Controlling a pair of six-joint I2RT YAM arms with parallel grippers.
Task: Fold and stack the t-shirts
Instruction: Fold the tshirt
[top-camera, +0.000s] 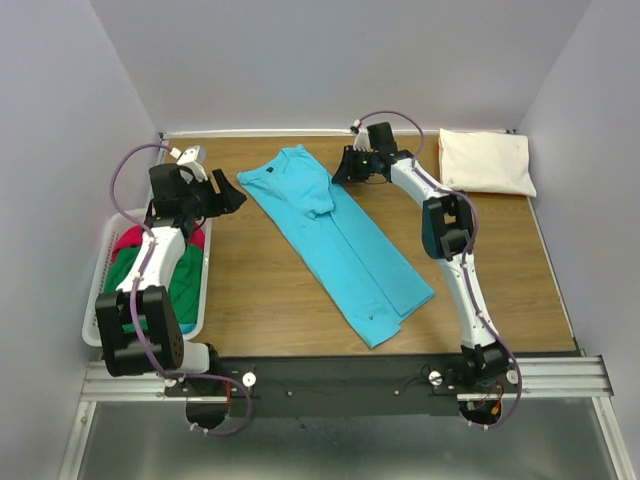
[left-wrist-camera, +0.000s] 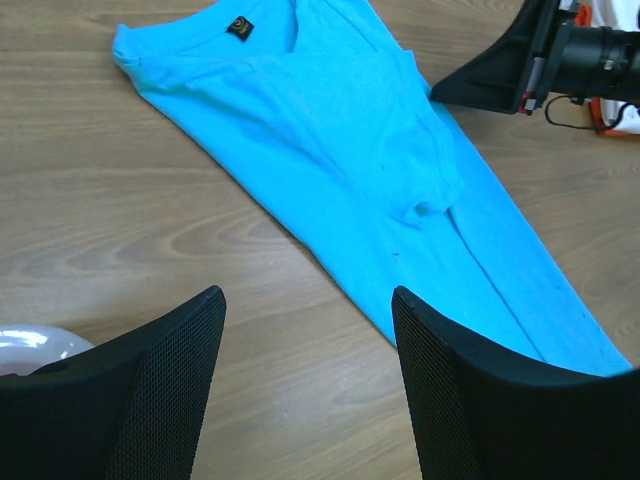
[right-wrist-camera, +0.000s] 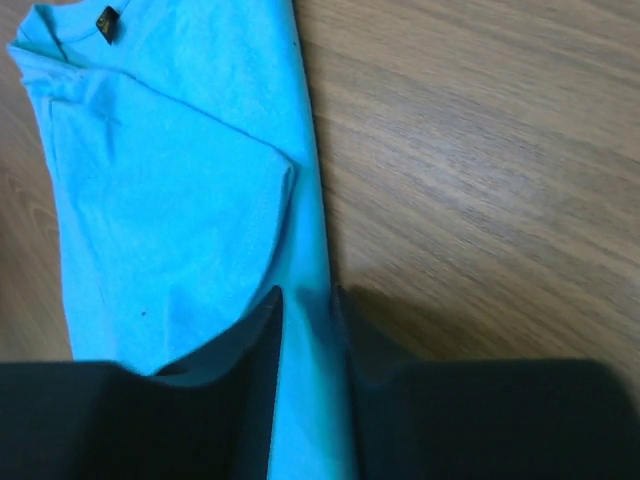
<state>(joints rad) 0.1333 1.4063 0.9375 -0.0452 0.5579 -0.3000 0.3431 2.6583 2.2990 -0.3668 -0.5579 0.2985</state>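
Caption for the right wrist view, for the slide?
Right gripper straddling the edge of the turquoise t-shirt on the wooden table.

Left arm is folded up over at about 9 o'clock, its elbow low by the base. The left tool (left-wrist-camera: 307, 295) hangs above the table with jaws wide apart, aimed toward 3. Right arm stretches long toward 12, wrist bent toward 9. The right tool (right-wrist-camera: 305, 295) has its jaws nearly together, straddling the turquoise t-shirt (right-wrist-camera: 170, 200) edge. Can't tell if it's really pinching.

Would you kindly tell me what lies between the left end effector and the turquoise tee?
Only bare table: in the left wrist view, wood alone separates the open left end effector from the turquoise tee.
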